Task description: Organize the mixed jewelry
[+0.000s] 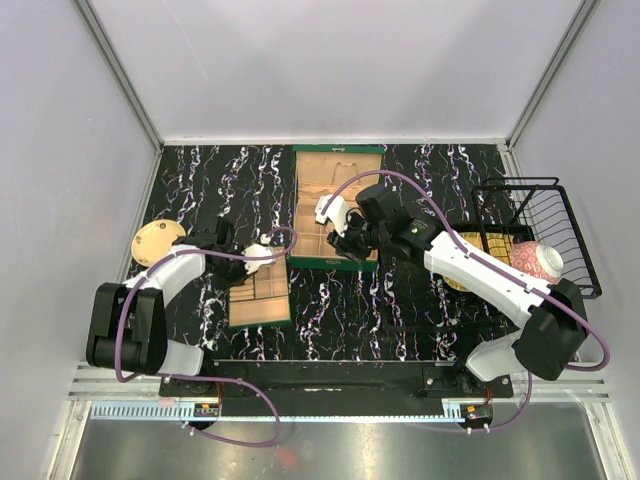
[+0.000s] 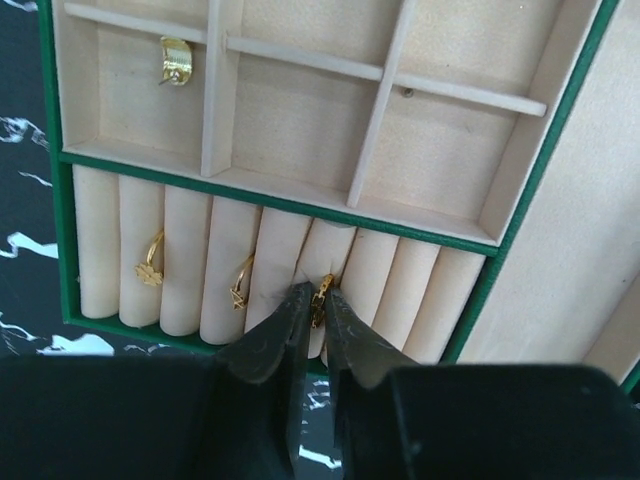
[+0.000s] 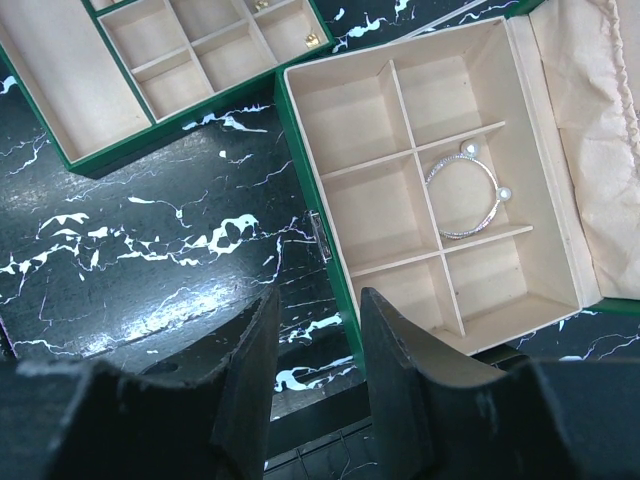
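My left gripper (image 2: 313,297) is shut on a small gold ring (image 2: 321,294) and holds it at a slot between the cream ring rolls (image 2: 275,270) of the small tray (image 1: 260,293). Two more gold rings (image 2: 150,268) (image 2: 240,290) sit in slots to its left. A gold earring (image 2: 175,60) lies in a compartment above. My right gripper (image 3: 318,320) is open and empty, above the near edge of the green jewelry box (image 3: 310,200). A silver pearl-tipped bracelet (image 3: 465,190) lies in one of the box's compartments.
A yellow oval plate (image 1: 157,241) lies at the left. A black wire basket (image 1: 540,230) with a pink-and-white bowl (image 1: 537,261) stands at the right. The box's open lid (image 1: 336,165) lies at the back. The table is black marble-patterned.
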Action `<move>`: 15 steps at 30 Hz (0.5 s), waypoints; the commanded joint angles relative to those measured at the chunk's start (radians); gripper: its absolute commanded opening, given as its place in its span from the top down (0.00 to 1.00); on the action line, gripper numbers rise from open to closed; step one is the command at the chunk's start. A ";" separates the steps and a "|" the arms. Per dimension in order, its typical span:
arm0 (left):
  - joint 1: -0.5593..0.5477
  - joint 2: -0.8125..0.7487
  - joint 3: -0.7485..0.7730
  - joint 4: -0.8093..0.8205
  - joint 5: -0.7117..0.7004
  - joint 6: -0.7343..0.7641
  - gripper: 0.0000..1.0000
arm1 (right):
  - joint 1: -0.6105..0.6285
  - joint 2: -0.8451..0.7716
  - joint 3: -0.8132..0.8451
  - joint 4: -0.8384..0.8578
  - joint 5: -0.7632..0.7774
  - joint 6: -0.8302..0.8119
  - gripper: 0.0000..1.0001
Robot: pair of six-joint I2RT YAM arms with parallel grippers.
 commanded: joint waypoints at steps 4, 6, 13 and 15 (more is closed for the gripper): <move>0.002 -0.048 0.054 -0.173 -0.047 -0.018 0.80 | -0.008 -0.029 0.010 0.029 0.002 0.006 0.56; 0.000 -0.051 0.071 -0.195 -0.048 -0.016 0.78 | -0.010 -0.031 0.010 0.029 0.000 0.004 0.56; 0.000 -0.068 0.099 -0.218 -0.042 -0.021 0.75 | -0.008 -0.028 0.013 0.029 0.002 0.003 0.56; 0.002 -0.071 0.106 -0.232 -0.036 -0.022 0.74 | -0.010 -0.031 0.013 0.031 0.003 0.001 0.56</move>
